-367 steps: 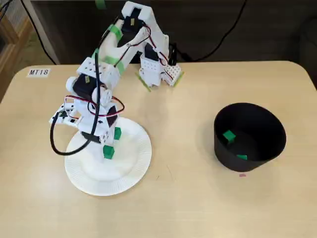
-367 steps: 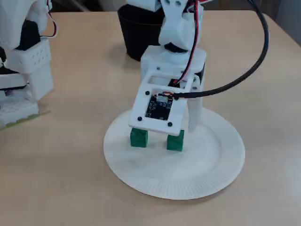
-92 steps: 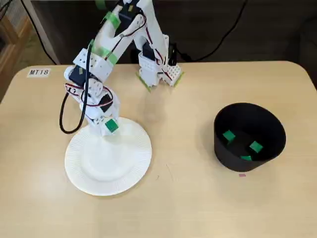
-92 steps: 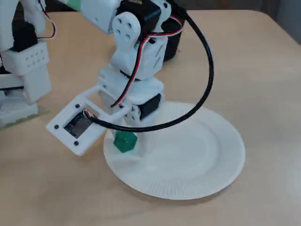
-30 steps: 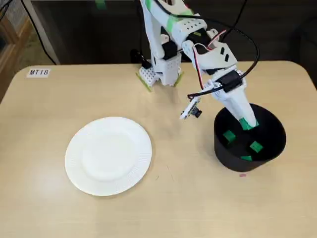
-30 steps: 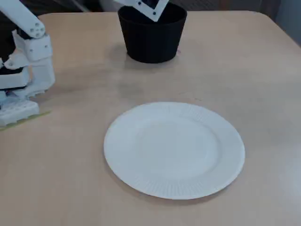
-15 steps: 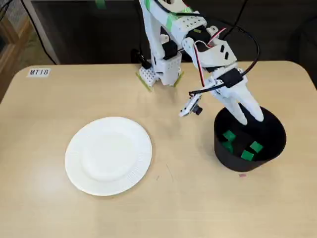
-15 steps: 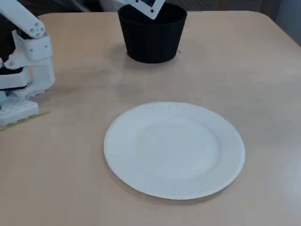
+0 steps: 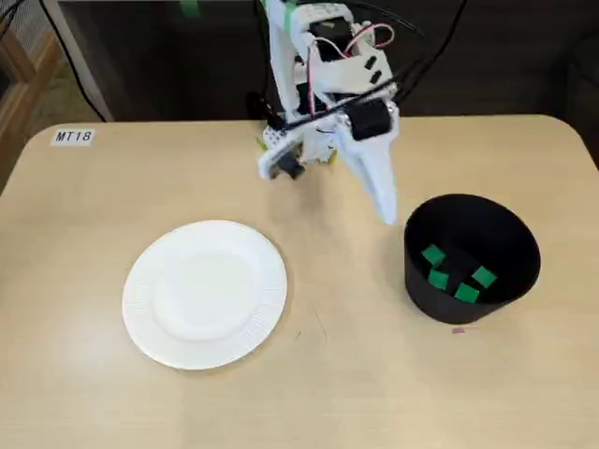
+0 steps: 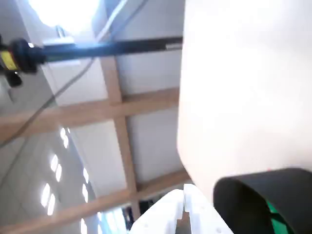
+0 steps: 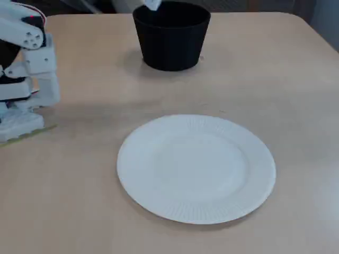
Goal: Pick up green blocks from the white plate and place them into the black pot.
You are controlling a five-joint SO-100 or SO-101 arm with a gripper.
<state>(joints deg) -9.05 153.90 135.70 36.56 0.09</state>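
Observation:
The white plate [image 9: 204, 292] lies bare on the table, also seen large in the other fixed view [image 11: 196, 169]. The black pot [image 9: 426, 304] stands at the right with several green blocks [image 9: 438, 278] on its bottom. My gripper [image 9: 386, 213] hangs in the air just left of the pot's rim, pointing mostly sideways, fingers together and holding nothing. In the wrist view the gripper [image 10: 184, 196] shows a thin seam between its white fingers, with the pot [image 10: 253, 195] and a green block [image 10: 279, 224] to the right.
The arm's white base [image 9: 301, 140] stands at the table's far edge, and appears at the left as the base [image 11: 26, 69] in the other fixed view. A label reading MT18 [image 9: 73, 137] is stuck at the far left corner. A small pink speck [image 9: 458, 329] lies before the pot.
The gripper carried the last green block from the plate and dropped it into the pot. It has since lifted out leftward and shut.

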